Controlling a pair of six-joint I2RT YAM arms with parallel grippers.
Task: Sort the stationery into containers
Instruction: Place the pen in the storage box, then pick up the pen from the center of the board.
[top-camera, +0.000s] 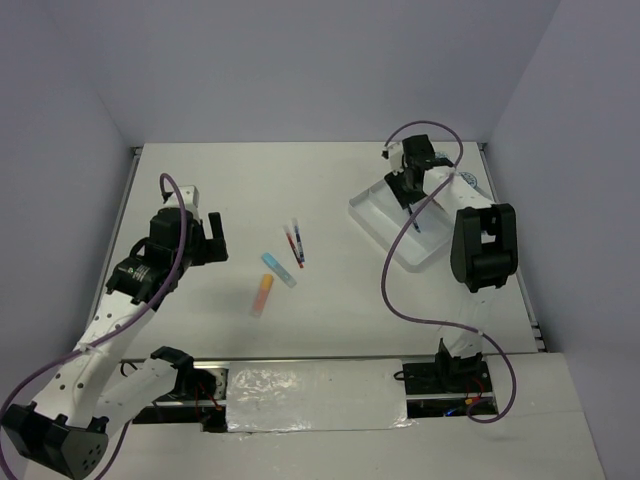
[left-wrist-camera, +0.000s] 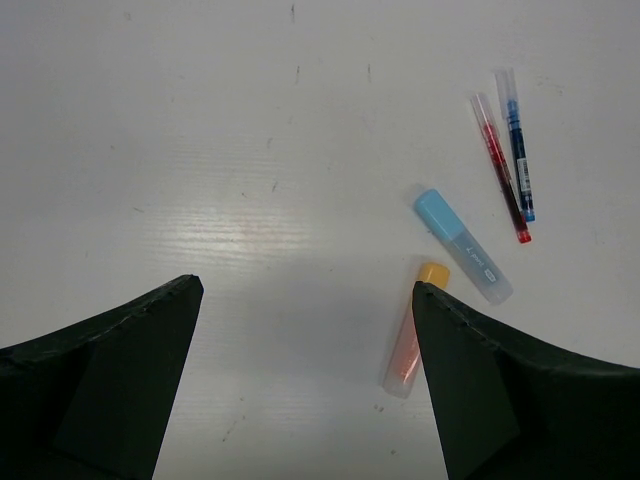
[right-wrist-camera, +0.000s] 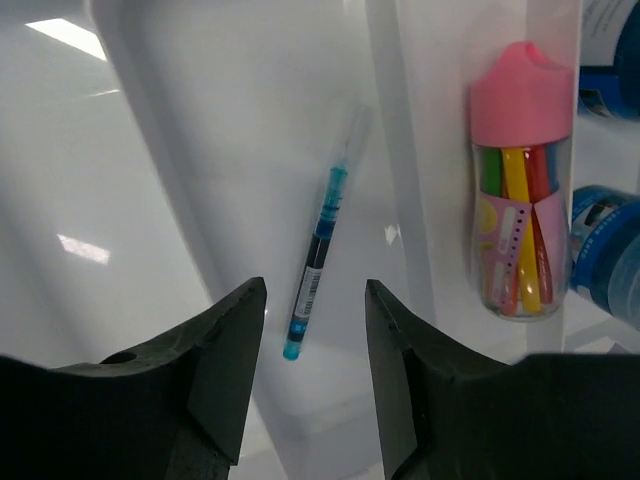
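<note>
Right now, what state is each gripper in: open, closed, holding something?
Left gripper: jaws wide open, empty.
Right gripper: jaws apart, holding nothing; a teal pen lies in the white tray below them.

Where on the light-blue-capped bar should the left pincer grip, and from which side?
Probably the middle of the light-blue-capped bar, from straight above. It lies flat on the table, so only its long sides are free; the left pincer, open, should turn its jaws across the narrow width. The orange-capped bar sits close by its clear end, so stay off that end.
</note>
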